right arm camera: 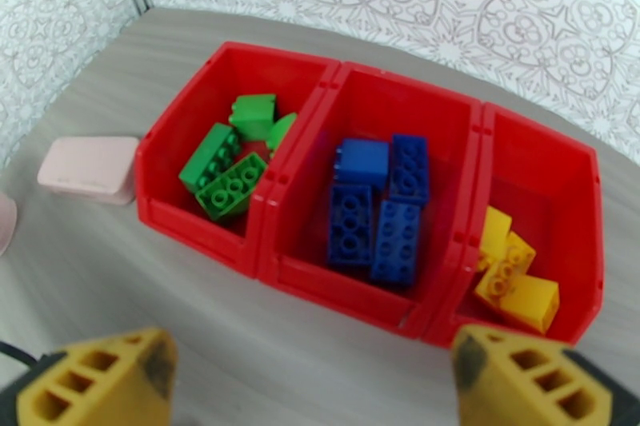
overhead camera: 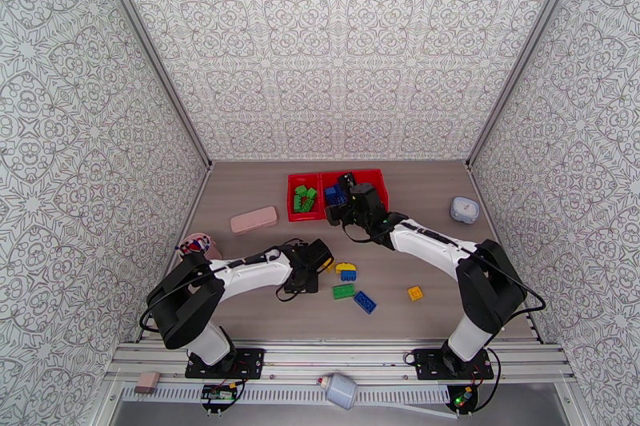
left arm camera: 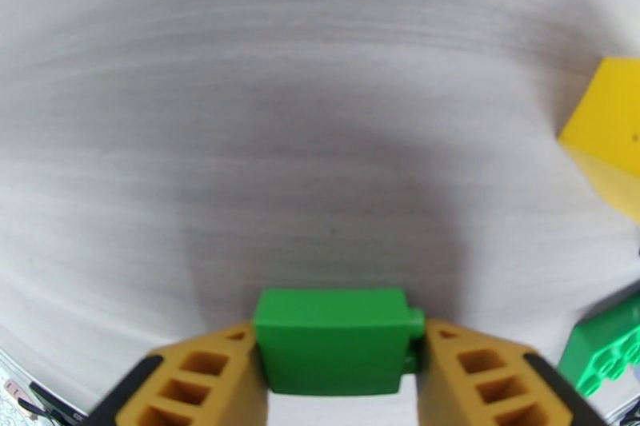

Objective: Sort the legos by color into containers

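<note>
Left tool [left arm camera: 340,344]: pinching green brick [left arm camera: 328,356] down at the bench [left arm camera: 320,100], toward its near edge, left of middle.
Right tool [right arm camera: 312,356]: spread, empty, above bins [right arm camera: 264,260] by the far edge.
Grip tip: squeeze flat sides squarely, lift straight, carry to the greens' compartment.

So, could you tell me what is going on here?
Two arms are sorting legos by colour into the red bins, which already hold green, blue and yellow bricks in separate compartments. The left gripper has its jaws closed on a green brick down at the table. The right gripper hovers open near the bins. A few legos lie loose on the table.
</note>
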Tool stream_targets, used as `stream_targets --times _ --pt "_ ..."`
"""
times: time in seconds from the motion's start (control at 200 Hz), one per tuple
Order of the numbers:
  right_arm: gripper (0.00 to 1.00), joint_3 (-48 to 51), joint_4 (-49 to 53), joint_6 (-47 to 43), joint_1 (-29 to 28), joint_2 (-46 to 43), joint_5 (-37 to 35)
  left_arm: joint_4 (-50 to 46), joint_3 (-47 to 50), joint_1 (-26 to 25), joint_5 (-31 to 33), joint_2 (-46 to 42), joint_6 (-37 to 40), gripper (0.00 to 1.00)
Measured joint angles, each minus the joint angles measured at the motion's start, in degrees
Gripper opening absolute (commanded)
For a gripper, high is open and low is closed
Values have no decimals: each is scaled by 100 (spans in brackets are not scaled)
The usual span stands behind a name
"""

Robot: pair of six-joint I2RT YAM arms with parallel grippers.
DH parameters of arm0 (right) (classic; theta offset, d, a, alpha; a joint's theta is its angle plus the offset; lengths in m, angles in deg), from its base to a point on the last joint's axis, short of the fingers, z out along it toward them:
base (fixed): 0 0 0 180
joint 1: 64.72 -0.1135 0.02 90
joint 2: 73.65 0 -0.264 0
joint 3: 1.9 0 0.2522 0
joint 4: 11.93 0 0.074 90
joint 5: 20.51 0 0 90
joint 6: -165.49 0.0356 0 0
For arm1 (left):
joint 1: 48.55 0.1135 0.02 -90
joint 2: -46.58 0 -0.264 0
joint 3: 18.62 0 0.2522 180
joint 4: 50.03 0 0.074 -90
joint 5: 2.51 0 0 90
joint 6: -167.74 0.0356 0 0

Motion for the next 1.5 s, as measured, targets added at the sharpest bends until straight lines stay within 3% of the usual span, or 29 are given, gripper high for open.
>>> stream_targets --times 0.27,0.475,0.795,1.125,1.495 --pt "94 11 9 57 0 -28 17 -20 4 11 33 -101 4 44" --pt "93 367 42 98 0 -560 20 -57 -24 142 96 -647 96 42" --pt "93 887 50 103 0 -1412 -44 -90 -841 953 216 -704 640 42" --pt "93 1040 136 151 0 -1460 -59 195 -2564 1895 251 579 1475 42" --pt "93 1204 142 214 0 -1506 -61 131 -4568 2382 409 2214 2092 42"
